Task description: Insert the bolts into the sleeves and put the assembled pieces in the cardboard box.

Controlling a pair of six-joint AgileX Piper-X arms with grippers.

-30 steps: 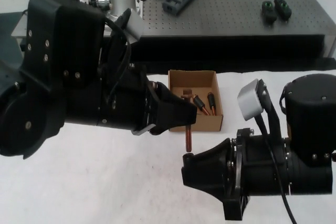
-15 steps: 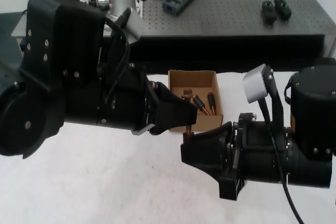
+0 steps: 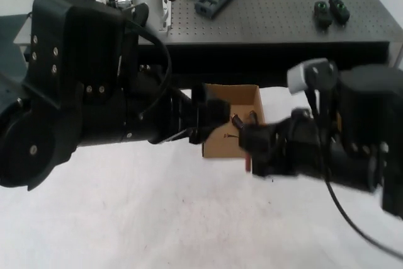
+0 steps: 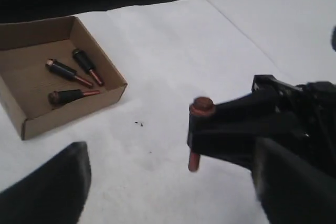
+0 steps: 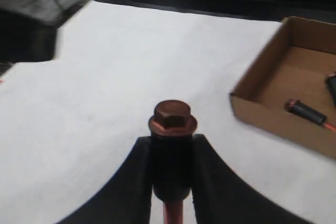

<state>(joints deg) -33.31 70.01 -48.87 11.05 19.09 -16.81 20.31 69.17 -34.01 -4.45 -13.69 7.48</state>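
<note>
White cloth covers our bench. Our right gripper is clenched on a sleeved bolt, which stands upright, head up, over the cloth near the cardboard box. Three assembled pieces lie inside it. Our left gripper, blurred, seems spread, with nothing between its fingers.

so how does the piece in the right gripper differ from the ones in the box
Pose: the held piece stands upright, hex head up, while the three boxed pieces lie flat.
Place: the held piece is clamped in the right gripper, outside the cardboard box; the boxed pieces rest loose on its floor.
Shared: each is a copper bolt in a black sleeve.
</note>
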